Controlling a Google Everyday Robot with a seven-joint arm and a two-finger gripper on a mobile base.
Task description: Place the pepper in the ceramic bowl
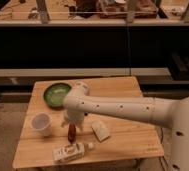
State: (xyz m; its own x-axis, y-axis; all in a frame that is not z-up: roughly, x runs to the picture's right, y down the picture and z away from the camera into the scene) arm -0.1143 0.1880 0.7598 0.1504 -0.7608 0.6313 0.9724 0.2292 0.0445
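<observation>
The small dark-red pepper (71, 132) lies on the wooden table (133, 140), a little left of its middle. The round green ceramic bowl (56, 93) stands at the back left of the table. My gripper (70, 120) hangs at the end of the white arm, pointing down, right above the pepper's far end and to the front right of the bowl. The arm's wrist doesn't hide the gripper's tip.
A white translucent cup (41, 124) stands left of the pepper. A white flat packet (100, 130) lies to its right. A white tube-like pack (70, 151) lies near the front edge. Dark shelving runs behind the table.
</observation>
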